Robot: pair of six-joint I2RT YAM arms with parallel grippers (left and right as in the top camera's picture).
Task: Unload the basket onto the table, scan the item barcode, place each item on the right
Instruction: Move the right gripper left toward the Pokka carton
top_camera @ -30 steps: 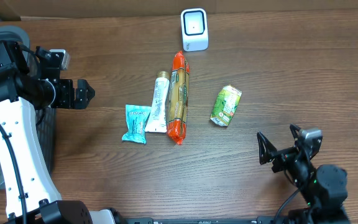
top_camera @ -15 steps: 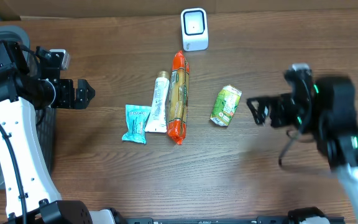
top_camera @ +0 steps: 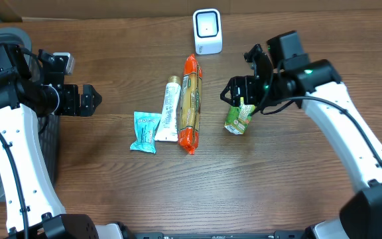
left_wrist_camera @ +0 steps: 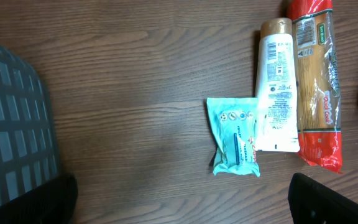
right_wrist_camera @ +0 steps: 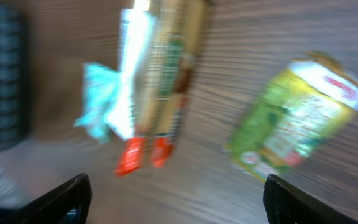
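The right hand (top_camera: pixel 236 96) hangs just over the upper end of the green pouch (top_camera: pixel 239 119). Its two fingers are spread and nothing is between them. In this hand's own camera the picture is blurred, but the pouch is seen lying flat on the tabletop (top_camera: pixel 310 199), ahead of the fingers and a little to one side. I cannot tell if a finger touches it already.

The white scanner (top_camera: pixel 207 31) stands upright beyond this hand, near it but apart, and no item is in front of its window. The left hand (top_camera: pixel 91 99) is also wide spread and empty, well apart from the pouch. Between the two hands lie a long red-ended packet (top_camera: pixel 190 103), a white tube (top_camera: pixel 170 109) and a small teal packet (top_camera: pixel 144 131), all flat.

In my judgement the task is at its beginning. Nothing is lifted and nothing is scanned. What is left is to pinch the pouch, raise it, and turn its barcode toward the scanner.
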